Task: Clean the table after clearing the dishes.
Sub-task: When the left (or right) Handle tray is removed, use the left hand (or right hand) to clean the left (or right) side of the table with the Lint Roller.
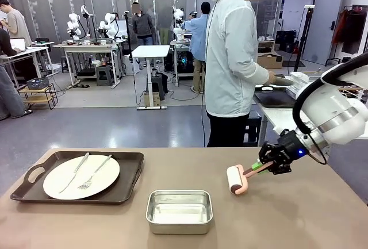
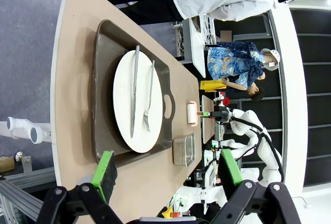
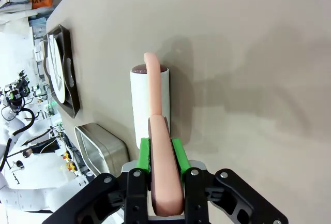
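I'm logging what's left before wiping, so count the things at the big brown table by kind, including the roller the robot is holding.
Tray: 1
Plate: 1
Knife: 1
Fork: 1
Steel pan: 1
Pink roller: 1
Total: 6

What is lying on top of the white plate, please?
A silver knife and fork lie side by side on the plate; the tray surface beneath the plate is covered.
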`<control>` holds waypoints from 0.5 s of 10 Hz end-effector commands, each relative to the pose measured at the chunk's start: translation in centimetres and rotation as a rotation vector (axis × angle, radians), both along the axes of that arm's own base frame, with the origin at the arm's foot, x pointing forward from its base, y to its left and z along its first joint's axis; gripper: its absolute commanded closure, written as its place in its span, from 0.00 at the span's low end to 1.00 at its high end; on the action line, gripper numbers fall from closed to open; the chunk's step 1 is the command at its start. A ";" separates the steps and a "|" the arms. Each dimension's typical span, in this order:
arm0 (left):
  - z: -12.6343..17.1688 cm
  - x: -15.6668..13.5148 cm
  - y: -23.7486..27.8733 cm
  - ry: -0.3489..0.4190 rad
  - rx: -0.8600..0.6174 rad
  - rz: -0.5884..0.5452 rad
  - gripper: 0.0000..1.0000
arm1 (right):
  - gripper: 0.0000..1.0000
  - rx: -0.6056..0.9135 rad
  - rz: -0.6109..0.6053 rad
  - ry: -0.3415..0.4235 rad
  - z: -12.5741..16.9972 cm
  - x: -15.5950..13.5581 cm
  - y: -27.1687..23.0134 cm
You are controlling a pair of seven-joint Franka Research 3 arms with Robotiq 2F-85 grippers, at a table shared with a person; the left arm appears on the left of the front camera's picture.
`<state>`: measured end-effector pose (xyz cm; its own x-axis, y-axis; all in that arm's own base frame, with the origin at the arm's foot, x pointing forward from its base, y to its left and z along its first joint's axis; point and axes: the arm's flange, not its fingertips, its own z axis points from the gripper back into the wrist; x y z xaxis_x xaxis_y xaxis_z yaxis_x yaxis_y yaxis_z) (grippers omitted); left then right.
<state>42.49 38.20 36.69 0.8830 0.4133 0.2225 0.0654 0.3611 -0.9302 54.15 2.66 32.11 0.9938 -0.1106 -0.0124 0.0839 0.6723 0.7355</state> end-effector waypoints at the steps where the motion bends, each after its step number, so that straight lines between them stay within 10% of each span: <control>1: 0.2 -0.3 0.1 -0.004 0.008 -0.001 0.00 | 0.78 -0.137 0.005 -0.024 -2.8 1.3 -3.7; 5: 0.2 -0.3 0.1 -0.004 0.008 -0.001 0.00 | 0.78 -0.271 0.002 0.006 -3.7 2.1 -9.3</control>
